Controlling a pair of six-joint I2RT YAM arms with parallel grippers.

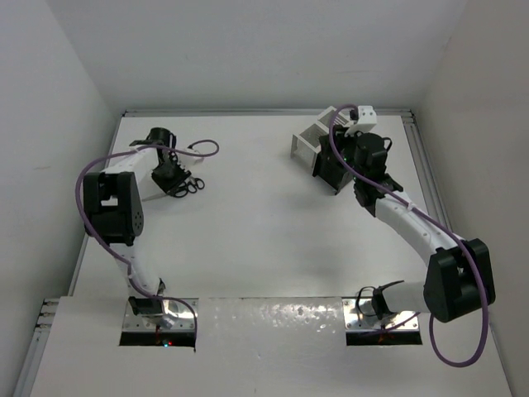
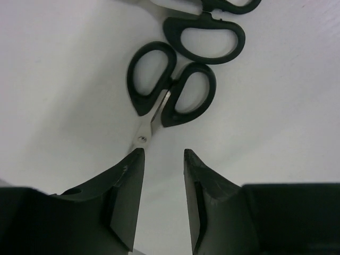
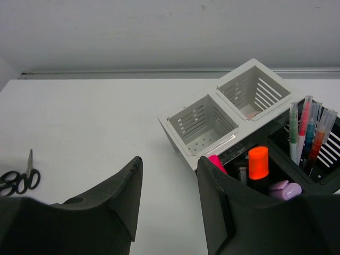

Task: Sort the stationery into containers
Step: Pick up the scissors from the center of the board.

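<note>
Small black-handled scissors (image 2: 171, 87) lie flat on the table just ahead of my left gripper (image 2: 162, 154), which is open and empty; the metal blade (image 2: 144, 133) runs under the left fingertip. More black scissors (image 2: 204, 40) lie beyond them. From above, the scissors (image 1: 192, 186) sit beside the left gripper (image 1: 171, 178). My right gripper (image 3: 169, 162) is open and empty, high above the table beside the white box (image 3: 178, 139). The joined black box (image 3: 329, 159) holds thin coloured pens (image 3: 305, 133), an orange highlighter (image 3: 258, 163), a pink one (image 3: 214, 160) and a purple one (image 3: 285, 189).
The white box's (image 1: 306, 142) two compartments look empty of stationery. The containers stand at the back right, close to the rear wall and the table's right rail (image 1: 426, 174). A purple cable (image 1: 198, 151) loops near the left gripper. The scissors also show far left in the right wrist view (image 3: 19, 180).
</note>
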